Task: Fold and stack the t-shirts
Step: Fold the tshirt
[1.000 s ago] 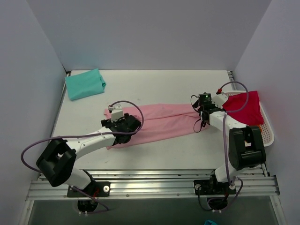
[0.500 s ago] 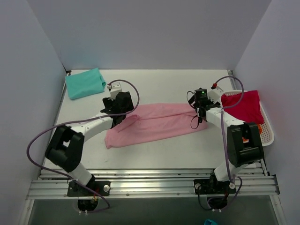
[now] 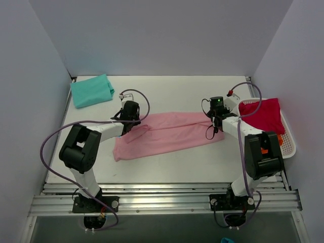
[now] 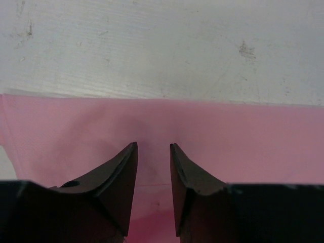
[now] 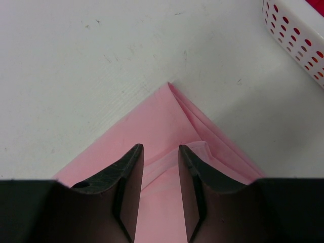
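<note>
Since both ends are met at once to keep the fold square, the pink shirt [image 3: 172, 132] lies as a long band across the middle of the table [image 3: 167, 96].

- Left gripper [image 4: 153, 146]: at the band's far edge, left end. Fingers slightly parted, gripping nothing visible.
- Right gripper [image 5: 161, 147]: at the far right corner of the band, likewise parted. Likely just released.
- Teal shirt [image 3: 91, 90]: folded, far left corner.
- Red shirt [image 3: 263, 115]: draped on the basket [image 3: 288, 144], right edge.
- Change: a second ago the left gripper was over the middle of the band's left end; the right has barely shifted.
</note>
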Controlling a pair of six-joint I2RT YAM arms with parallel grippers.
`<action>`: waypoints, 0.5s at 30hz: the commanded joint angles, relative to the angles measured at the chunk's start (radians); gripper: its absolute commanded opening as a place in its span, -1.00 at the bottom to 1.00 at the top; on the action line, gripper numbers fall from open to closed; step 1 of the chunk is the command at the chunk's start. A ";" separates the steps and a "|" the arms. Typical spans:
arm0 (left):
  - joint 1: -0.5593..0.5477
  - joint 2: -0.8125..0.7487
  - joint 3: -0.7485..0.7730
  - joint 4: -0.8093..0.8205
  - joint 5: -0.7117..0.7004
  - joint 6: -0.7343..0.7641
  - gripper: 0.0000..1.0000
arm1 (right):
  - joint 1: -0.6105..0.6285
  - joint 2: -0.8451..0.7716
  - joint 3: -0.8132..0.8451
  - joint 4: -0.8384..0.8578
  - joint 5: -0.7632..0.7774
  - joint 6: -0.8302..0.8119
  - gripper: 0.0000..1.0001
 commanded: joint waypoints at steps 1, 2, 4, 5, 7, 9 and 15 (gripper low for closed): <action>-0.025 -0.120 -0.065 0.052 0.050 -0.013 -0.21 | -0.008 -0.015 0.004 0.012 0.022 -0.004 -0.40; -0.036 -0.135 -0.096 0.052 0.047 -0.016 -0.22 | -0.007 -0.012 0.003 0.012 0.019 -0.004 -0.40; -0.074 -0.180 -0.122 0.039 0.041 -0.038 -0.23 | -0.008 -0.009 -0.006 0.018 0.018 -0.004 -0.40; -0.089 -0.190 -0.134 0.035 0.046 -0.044 -0.23 | -0.008 -0.008 -0.008 0.018 0.016 -0.004 -0.40; -0.147 -0.215 -0.168 0.025 0.044 -0.070 -0.23 | -0.011 -0.011 -0.017 0.023 0.019 -0.004 -0.40; -0.195 -0.227 -0.190 0.012 0.017 -0.081 -0.23 | -0.011 -0.012 -0.022 0.025 0.016 -0.004 -0.40; -0.379 -0.273 -0.266 -0.053 -0.002 -0.197 -0.28 | -0.016 -0.026 -0.036 0.031 0.013 -0.007 -0.40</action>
